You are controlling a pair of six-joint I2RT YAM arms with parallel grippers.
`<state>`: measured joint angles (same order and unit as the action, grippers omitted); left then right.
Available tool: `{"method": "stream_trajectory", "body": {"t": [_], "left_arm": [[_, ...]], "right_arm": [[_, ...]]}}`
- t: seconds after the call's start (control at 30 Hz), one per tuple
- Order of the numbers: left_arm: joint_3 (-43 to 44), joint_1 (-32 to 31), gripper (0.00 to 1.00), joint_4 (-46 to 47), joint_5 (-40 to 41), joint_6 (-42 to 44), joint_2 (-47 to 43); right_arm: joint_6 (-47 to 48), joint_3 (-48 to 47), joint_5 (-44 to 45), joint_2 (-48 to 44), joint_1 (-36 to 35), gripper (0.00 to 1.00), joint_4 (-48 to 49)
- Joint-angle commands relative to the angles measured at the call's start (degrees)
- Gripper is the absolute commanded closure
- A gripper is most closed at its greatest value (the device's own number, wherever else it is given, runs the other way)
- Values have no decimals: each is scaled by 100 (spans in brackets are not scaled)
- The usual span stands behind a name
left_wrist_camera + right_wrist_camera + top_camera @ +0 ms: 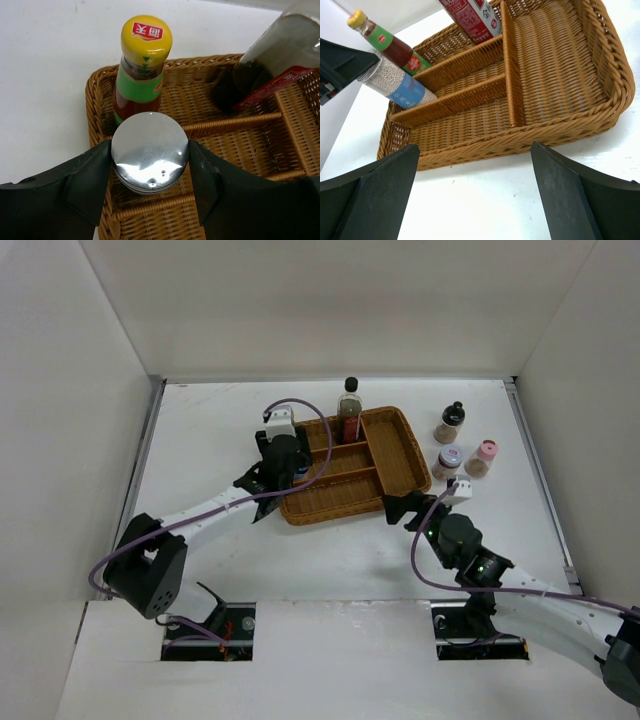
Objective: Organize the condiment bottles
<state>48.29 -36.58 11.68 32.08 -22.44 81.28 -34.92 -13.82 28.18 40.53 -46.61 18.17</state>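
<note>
black-capped shaker (pixel 451 422), lilac-capped shaker (pixel 448 462) and pink-capped shaker (pixel 482 458) stand right of the wicker tray (pixel 395 450).

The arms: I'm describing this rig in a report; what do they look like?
The left arm and right arm have white tubular links, chunky black joints and a loose lilac cable. Fingers are broad, dark wedges; small green lights dot the right one.

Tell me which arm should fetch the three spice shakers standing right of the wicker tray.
Right. The right hand is open, empty and near the lilac-capped spice shaker, with the pink-capped shaker and black-capped shaker just beyond. The left hand is closed on the silver-lidded jar at the brown wicker divided tray.
</note>
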Motion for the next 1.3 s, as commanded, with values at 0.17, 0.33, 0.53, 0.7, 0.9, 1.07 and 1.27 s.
{"method": "stream_trajectory", "body": {"t": [0.17, 0.33, 0.53, 0.7, 0.9, 1.07, 1.27], "left_arm": [[-66, -292, 40, 818, 386, 222, 257], [-145, -398, 12, 950, 510, 301, 161], [-363, -591, 0, 941, 598, 362, -549], [-1101, -732, 0, 1309, 633, 345, -1718], [-2393, -917, 0, 1934, 1580, 275, -3317], [-3281, -584, 0, 1952, 2005, 21, -4233], [-3914, -293, 0, 2118, 1768, -753, -4410]], "right_arm": [[125, -639, 451, -10, -63, 0, -147], [90, -928, 381, 165, 7, 0, -147], [415, -1517, 240, 420, 174, 43, -384], [521, -1991, 275, 718, 735, 74, -823], [696, -2344, 582, 1377, 2071, 24, -1351], [1056, -2537, 697, 2018, 2827, 1, -1544], [1180, -2967, 57, 3020, 3338, 0, -1642]]}}
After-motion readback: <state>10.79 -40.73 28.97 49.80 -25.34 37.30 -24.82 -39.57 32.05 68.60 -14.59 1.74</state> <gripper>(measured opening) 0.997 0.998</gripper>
